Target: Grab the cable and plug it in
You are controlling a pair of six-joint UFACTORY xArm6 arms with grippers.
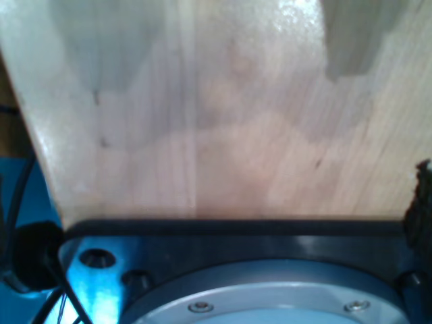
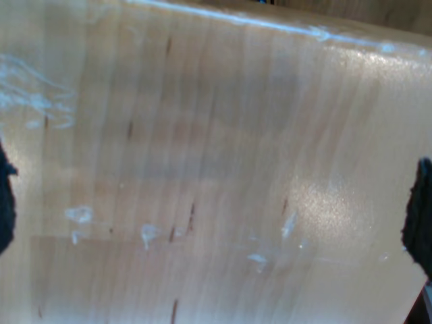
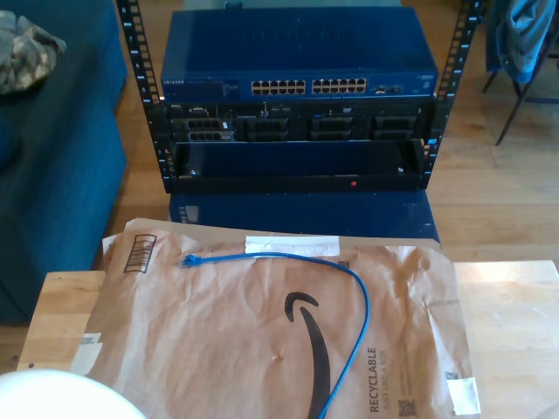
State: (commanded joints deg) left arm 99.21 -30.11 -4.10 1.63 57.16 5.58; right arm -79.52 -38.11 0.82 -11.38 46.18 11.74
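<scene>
Both end effectors over bare tabletop; cable untouched.

My second end effector (image 2: 212,216) stands released, its dark fingertips (image 2: 418,216) well apart with nothing but wooden tabletop (image 2: 202,135) between them. Of my first end effector (image 1: 216,202) I see one dark fingertip (image 1: 422,202) only, but it is released. In the exterior view the blue cable (image 3: 362,314) lies loose on a brown paper bag (image 3: 218,349). One plug (image 3: 188,260) sits at the bag's 10 o'clock, and the run heads toward 3 o'clock, then bends down to 6 o'clock. The network switch (image 3: 297,52) stands at 12 o'clock. Judgement: the cable is light and limp and may slide on the paper. The plug is rigid, with a fragile latch. Take hold just behind the plug.
</scene>
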